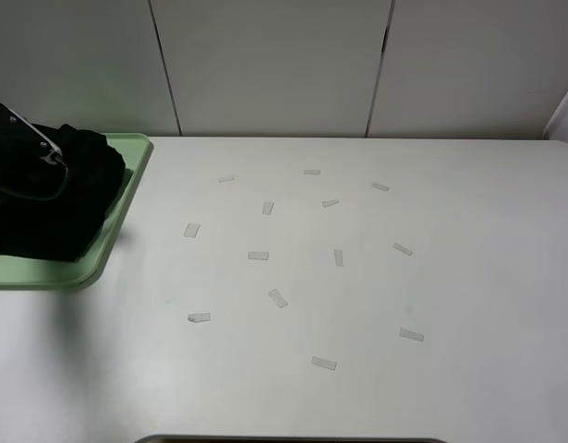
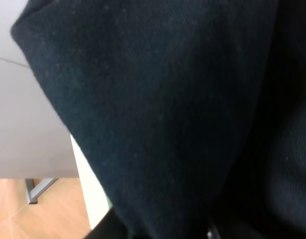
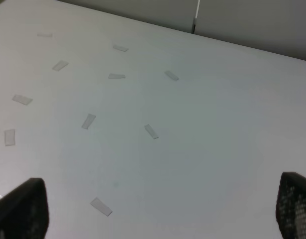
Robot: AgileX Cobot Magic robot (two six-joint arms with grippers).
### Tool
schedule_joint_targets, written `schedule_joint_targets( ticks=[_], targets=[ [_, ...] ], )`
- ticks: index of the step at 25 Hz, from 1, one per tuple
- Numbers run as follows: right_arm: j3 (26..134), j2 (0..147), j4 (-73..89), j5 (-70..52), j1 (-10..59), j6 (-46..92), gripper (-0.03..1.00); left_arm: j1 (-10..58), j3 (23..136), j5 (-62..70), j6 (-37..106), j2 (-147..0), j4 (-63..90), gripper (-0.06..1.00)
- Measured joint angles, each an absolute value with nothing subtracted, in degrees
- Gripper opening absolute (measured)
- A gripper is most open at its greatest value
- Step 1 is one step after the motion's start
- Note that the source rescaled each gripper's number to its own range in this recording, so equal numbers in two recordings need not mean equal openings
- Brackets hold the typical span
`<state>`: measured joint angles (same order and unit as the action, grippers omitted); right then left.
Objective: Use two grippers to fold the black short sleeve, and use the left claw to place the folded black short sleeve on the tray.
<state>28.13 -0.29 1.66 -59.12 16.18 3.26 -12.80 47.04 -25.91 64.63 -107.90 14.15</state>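
Black short sleeve (image 1: 57,194) bunched on tray (image 1: 126,198), left claw (image 1: 25,138) over it, jaws hidden, your view blocked. Right gripper (image 3: 157,209) jaws wide apart, empty, above table (image 1: 357,295).

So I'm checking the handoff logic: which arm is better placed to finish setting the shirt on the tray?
Left. Its hand is already over the tray with the shirt bunched under it. The right hand hangs open over bare table, away from the tray.

A white table (image 1: 468,277) dotted with small tape strips (image 1: 258,256) stands before pale grey wall panels (image 1: 274,65); wood-look flooring (image 2: 38,219) shows beneath.
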Motion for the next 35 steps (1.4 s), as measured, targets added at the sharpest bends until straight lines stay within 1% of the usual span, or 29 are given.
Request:
schedule_joint_targets(
  ticks=[7, 14, 15, 17, 20, 22, 23, 25, 28, 32, 35],
  targets=[
    [28.13, -0.29, 1.66, -59.12, 16.18, 3.26, 1.00, -12.80, 47.04, -30.12, 71.70, -107.90, 26.42, 0.18],
    [28.13, -0.29, 1.66, -59.12, 16.18, 3.26, 1.00, -12.80, 47.04, -28.01, 72.39, -107.90, 28.62, 0.19],
    [28.13, -0.29, 1.66, -59.12, 16.18, 3.26, 1.00, -12.85, 46.84, -27.83, 72.39, -107.90, 28.62, 0.21],
    [28.13, -0.29, 1.66, -59.12, 16.18, 3.26, 1.00, -12.87, 46.72, -27.55, 72.41, -107.90, 28.73, 0.34],
    [28.13, -0.29, 1.66, -59.12, 16.18, 3.26, 1.00, -12.87, 46.72, -28.74, 70.49, -107.90, 28.73, 0.73],
    [28.13, -0.29, 1.66, -59.12, 16.18, 3.26, 1.00, -12.87, 46.72, -32.90, 68.49, -107.90, 28.49, 0.89],
    [28.13, -0.29, 1.66, -59.12, 16.18, 3.26, 1.00, -12.87, 46.72, -35.69, 67.55, -107.90, 28.05, 0.93],
    [28.13, -0.29, 1.66, -59.12, 16.18, 3.26, 1.00, -12.87, 46.72, -40.86, 66.05, -107.90, 25.68, 0.97],
    [28.13, -0.29, 1.66, -59.12, 16.18, 3.26, 1.00, -12.87, 46.72, -45.61, 61.41, -107.90, 19.59, 0.99],
    [28.13, -0.29, 1.66, -59.12, 16.18, 3.26, 1.00, -12.87, 46.72, -45.16, 51.42, -107.90, 10.72, 1.00],
    [28.13, -0.29, 1.66, -59.12, 16.18, 3.26, 1.00, -12.30, 46.72, -44.53, 46.92, -107.77, 6.47, 1.00]
  ],
)
